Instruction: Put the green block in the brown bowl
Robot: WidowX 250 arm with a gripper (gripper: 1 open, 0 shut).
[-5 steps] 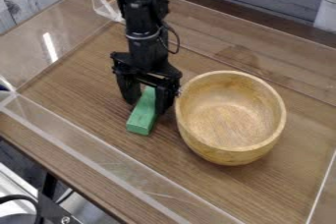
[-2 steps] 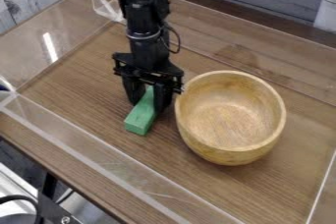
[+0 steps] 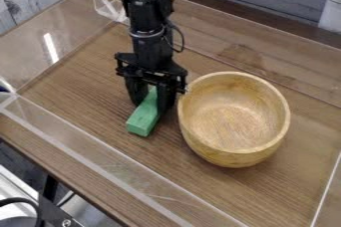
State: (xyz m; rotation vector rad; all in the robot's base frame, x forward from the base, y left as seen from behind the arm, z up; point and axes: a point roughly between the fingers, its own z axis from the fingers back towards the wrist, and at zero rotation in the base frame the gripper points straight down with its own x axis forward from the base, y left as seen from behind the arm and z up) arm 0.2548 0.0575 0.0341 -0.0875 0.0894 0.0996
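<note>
Claw (image 3: 151,94) clamps green block's (image 3: 144,117) far end; block on table (image 3: 80,102).

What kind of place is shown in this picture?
Probably a robot test bench: a black robot arm's hand over a wood-grain table fenced by clear plastic walls, with only a green block and wooden bowl.

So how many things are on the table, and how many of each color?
Green: 1, the green block, lying on the table with the tool closed around its far end.
Light brown: 1, the brown bowl, with nothing inside.
Total: 2 things.
</note>
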